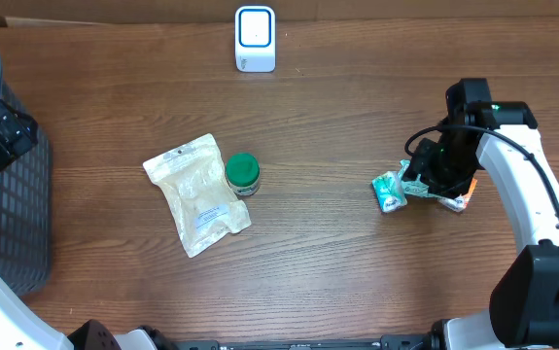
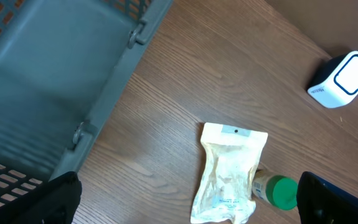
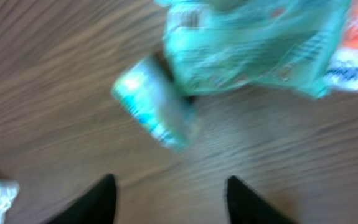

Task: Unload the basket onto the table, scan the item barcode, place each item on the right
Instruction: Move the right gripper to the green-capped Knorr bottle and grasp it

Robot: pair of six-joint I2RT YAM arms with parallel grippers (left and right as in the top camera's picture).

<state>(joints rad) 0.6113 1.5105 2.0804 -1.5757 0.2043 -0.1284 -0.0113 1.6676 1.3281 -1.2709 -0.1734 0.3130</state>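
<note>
Two arms in view, one near the item. Teal packet (image 1: 390, 191) lies flat on the table (image 1: 337, 117) on the right side, well apart from the scanner (image 1: 255, 39) at the far edge. An orange-and-white wrapper (image 1: 457, 201) touches or overlaps it; cannot tell which. Right gripper (image 3: 169, 200) hovers just above the packet, fingertips (image 3: 98, 199) spread with bare wood between them, grasping nothing. Left gripper (image 1: 7, 131) hangs over the grey basket (image 1: 12, 233), fingers released and empty. White pouch (image 1: 197, 192) and green-capped jar (image 1: 242, 173) sit together mid-table, untouched. Barcode not located: right wrist view is blurred and no print is legible. Risks, as judged: a pinch on the crinkled film could slip or take only a loose fold, so the packet sags and the code faces away from the scanner window. Jaws closing near the overlap could lift both wrappers at once. Crumpled film may leave the code creased and unreadable.
</note>
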